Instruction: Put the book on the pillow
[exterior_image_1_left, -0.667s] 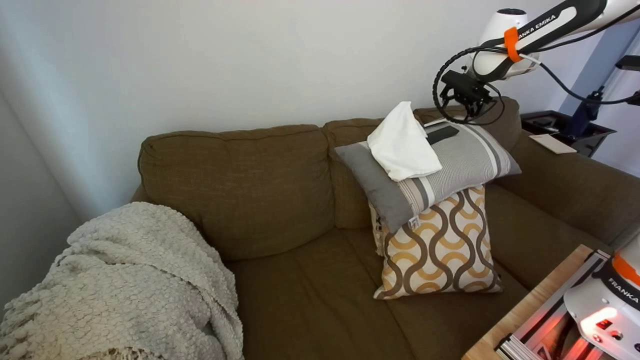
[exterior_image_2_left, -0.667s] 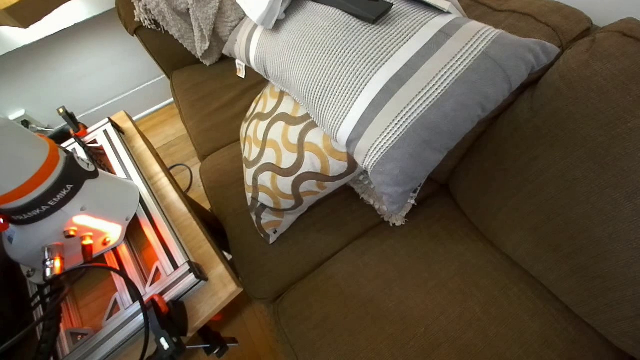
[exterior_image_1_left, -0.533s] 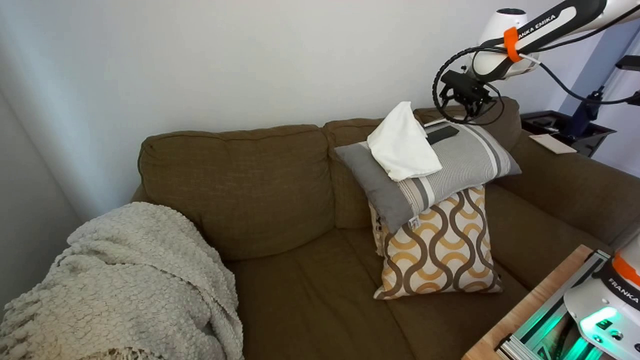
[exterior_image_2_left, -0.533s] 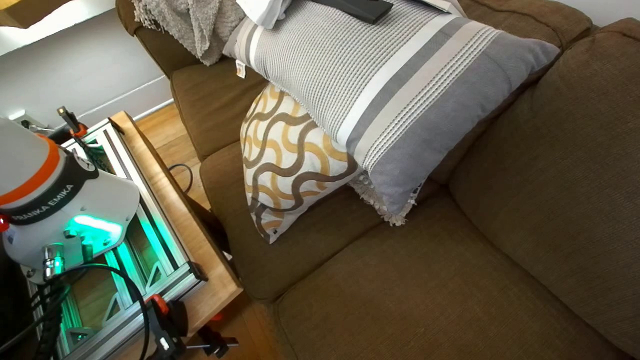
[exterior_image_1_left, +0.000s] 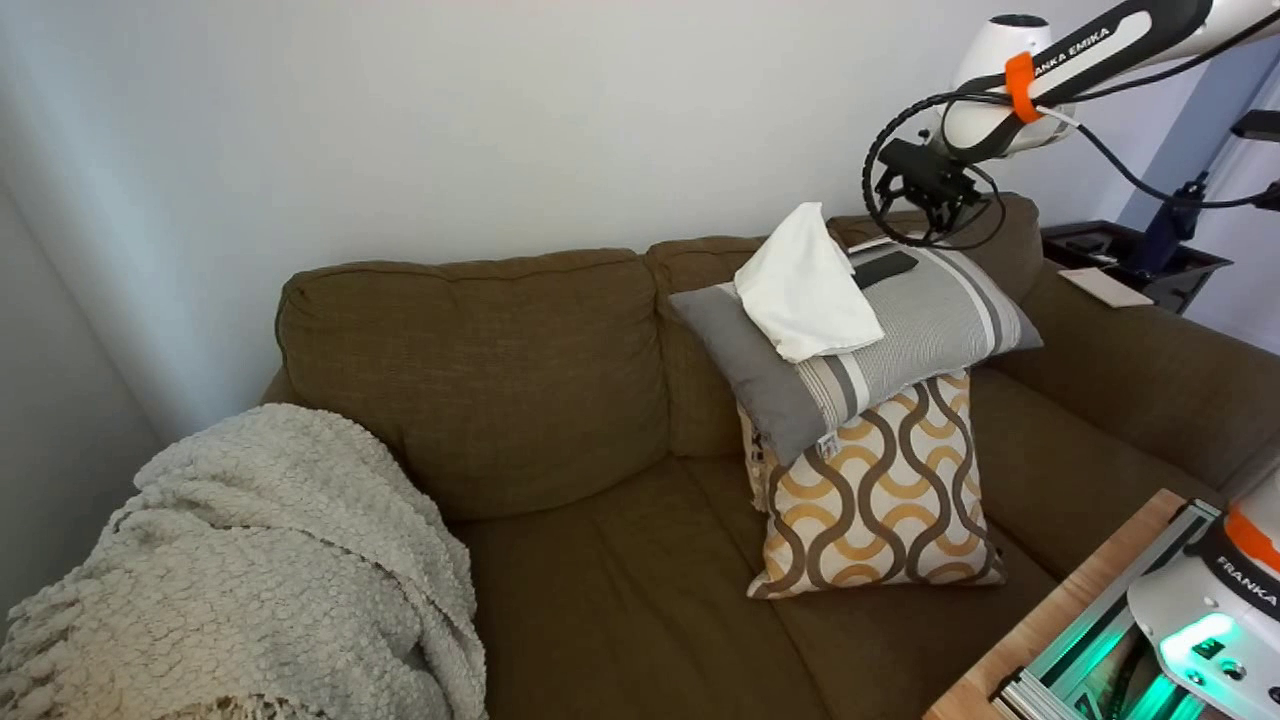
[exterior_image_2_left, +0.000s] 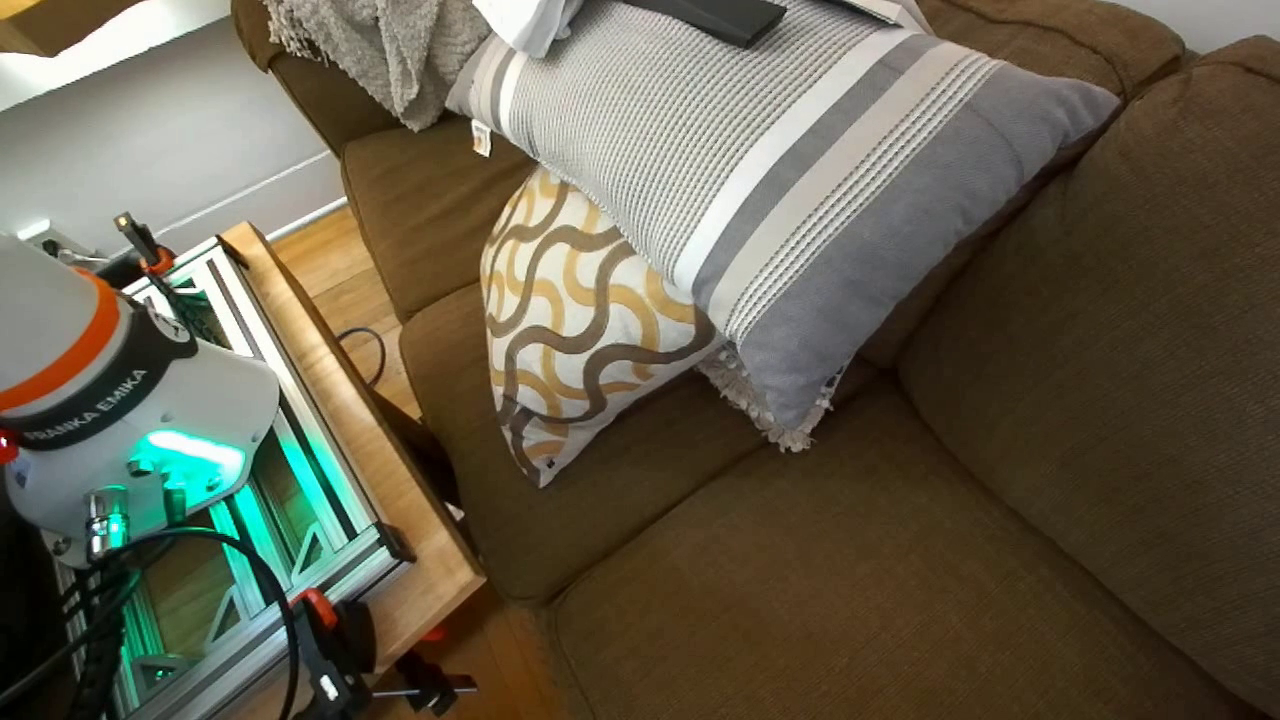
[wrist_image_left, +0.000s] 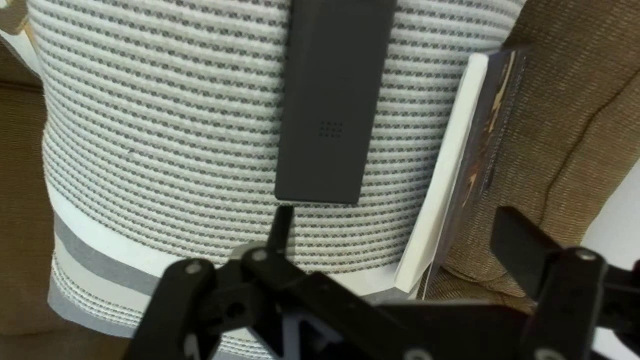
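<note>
Book (wrist_image_left: 460, 165): in the wrist view, it lies below the gripper (wrist_image_left: 396, 210), along one edge of the pillow (wrist_image_left: 150, 125) and next to the back of the sofa (wrist_image_left: 550, 110); part of it shows in the gap between the fingers (wrist_image_left: 281, 227).
Gripper: spread wide, with each black finger apart from the book; one finger shows against the pillow, the other against the sofa.
Book's lie: tilted on edge, its pale narrow side turned to the camera and its cover towards the sofa; how much of it rests on the pillow, I cannot tell.
Book's look: slim and straight-sided, the cover dark with golden marks too blurred to read.
Pillow: a plump grey rectangle, ribbed weave in the middle, then flat white, grey and beige stripes, and smooth grey at the ends.
Black case (wrist_image_left: 327, 130): a matte, flat oblong with a small grid of dots, lying on the pillow near the book.
White cloth (exterior_image_1_left: 808, 290): smooth, rising to a soft peak on the pillow in an exterior view.
Cushion (exterior_image_1_left: 880, 490): in both exterior views, white with tan and brown wavy bands, under the pillow.
Sofa: coarse brown cloth with sewn seams.
Blanket (exterior_image_1_left: 280, 570): pale and nubbly, bunched in soft folds over the sofa.
</note>
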